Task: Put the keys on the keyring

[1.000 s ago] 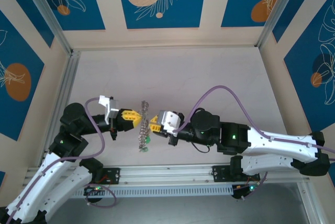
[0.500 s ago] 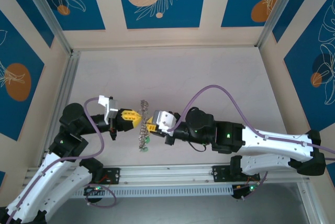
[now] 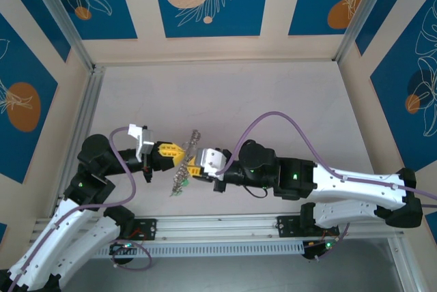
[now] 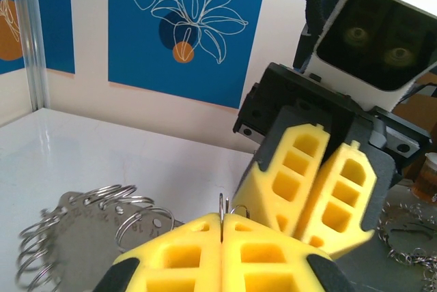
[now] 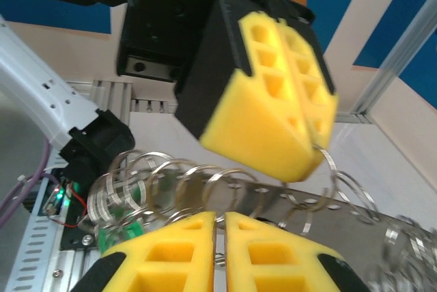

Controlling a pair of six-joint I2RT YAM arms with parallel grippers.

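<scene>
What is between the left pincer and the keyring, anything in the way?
Nothing visible. The left pincer is shut on the thin wire of the keyring; the right pincer, slightly open, sits close beside it.

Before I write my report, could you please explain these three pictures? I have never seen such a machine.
Two robot arms stand at a table: a left arm and a right arm. One picture is taken from above; the other two come from a camera on each wrist. Each arm ends in a gripper with two yellow foam fingers. The left gripper and the right gripper meet at a metal strip strung with many wire rings. The left gripper is shut on one thin ring. The right gripper is slightly open, and I cannot tell whether it holds anything.
</scene>
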